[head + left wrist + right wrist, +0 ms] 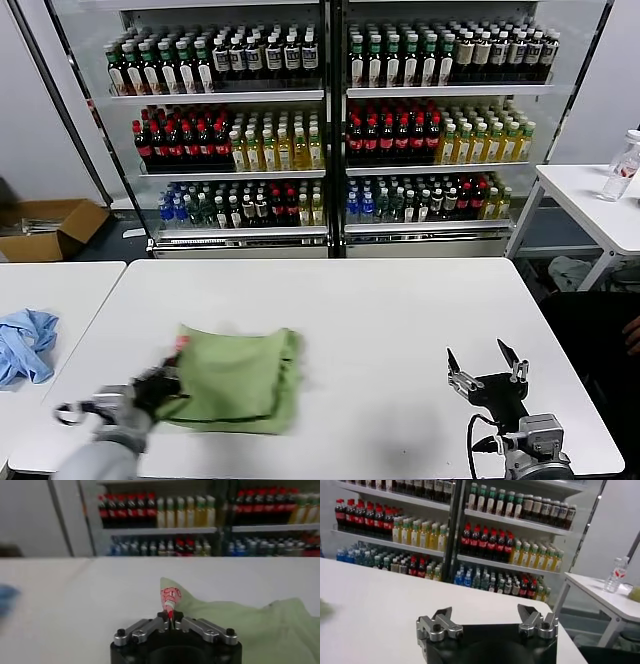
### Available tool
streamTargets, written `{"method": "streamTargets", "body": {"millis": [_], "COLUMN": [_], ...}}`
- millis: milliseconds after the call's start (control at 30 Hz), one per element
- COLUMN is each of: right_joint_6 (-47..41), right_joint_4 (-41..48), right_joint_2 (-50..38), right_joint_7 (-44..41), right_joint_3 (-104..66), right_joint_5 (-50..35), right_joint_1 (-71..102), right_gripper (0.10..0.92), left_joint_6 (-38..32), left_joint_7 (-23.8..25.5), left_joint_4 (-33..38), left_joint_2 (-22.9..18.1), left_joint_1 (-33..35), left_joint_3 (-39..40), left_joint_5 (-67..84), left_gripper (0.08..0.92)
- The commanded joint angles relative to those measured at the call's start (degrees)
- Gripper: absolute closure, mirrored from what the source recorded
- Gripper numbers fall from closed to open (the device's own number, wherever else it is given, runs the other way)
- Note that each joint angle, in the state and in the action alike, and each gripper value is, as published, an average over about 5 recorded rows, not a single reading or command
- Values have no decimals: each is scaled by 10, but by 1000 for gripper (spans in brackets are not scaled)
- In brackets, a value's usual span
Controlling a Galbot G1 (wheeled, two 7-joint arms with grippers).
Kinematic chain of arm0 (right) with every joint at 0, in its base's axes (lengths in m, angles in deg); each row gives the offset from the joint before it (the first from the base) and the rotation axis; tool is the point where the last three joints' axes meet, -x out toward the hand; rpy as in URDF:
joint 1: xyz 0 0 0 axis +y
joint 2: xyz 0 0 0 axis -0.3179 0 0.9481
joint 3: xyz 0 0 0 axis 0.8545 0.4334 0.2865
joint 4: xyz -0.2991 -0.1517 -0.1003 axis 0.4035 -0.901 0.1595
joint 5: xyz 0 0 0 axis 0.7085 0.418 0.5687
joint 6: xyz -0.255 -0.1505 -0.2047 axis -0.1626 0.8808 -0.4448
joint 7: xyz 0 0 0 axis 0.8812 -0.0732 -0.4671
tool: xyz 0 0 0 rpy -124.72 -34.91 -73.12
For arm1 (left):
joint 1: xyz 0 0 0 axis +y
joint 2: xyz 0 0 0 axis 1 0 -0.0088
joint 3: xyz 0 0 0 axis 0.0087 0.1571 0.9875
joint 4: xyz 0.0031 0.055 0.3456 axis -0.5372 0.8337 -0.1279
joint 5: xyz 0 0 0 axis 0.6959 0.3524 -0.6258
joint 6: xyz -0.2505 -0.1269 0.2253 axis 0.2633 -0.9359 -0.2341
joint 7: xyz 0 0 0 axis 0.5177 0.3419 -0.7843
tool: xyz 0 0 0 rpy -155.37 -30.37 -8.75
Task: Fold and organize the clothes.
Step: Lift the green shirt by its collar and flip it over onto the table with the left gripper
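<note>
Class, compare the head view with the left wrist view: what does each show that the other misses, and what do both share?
Only the head view shows the open right gripper near the white table's front right and a clear plastic bottle on a side table.

Only the left wrist view shows, close up, the left gripper shut on the shirt's red-and-white printed patch.

Both show the folded light green polo shirt and the drinks shelves behind.

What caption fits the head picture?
Left gripper pinches the folded green polo shirt; right gripper waits open.
</note>
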Motion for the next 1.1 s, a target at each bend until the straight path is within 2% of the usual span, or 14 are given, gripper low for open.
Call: {"method": "streamTargets", "body": {"millis": [33,100,200,300,367,433,500,600,833,967,1100], "right_joint_6": [2,2,2,1,0,-1,-1,-2,-2,-4,-6], "right_joint_4": [3,2,1,-2,-3,-3,-4,-6,-6,-6,-5], "right_joint_2": [-1,-2,-1,0,1,0,-1,-2,-7,-9,-14], "right_joint_7": [0,0,0,1,1,1,1,1,1,1,1], "right_joint_3": [14,10,6,9,12,12,12,11,10,9,8], "right_joint_5": [0,-1,-1,2,4,5,6,6,6,6,4], "right_joint_1": [-19,-18,-13,-10,-9,-8,-8,-6,-4,-5,-11], "right_gripper": [202,203,203,202,202,203,203,203,203,203,203], "left_joint_6": [17,17,17,16,16,15,15,3,-71,-84,-86], "left_joint_7": [71,42,10,26,43,58,67,60,-27,-33,5], "left_joint_4": [83,127,156,147,140,131,113,69,-55,-82,-63], "left_joint_2": [106,69,-25,-134,-194,-234,-261,-282,-325,-324,-288], "left_joint_1": [23,11,-8,-12,-10,-10,-16,-46,-167,-196,-181], "left_joint_3": [-172,-62,142,308,387,437,461,450,378,361,364], "left_joint_5": [64,128,175,123,94,67,48,36,59,45,12], "left_gripper": [890,890,890,890,890,890,890,890,890,890,883]}}
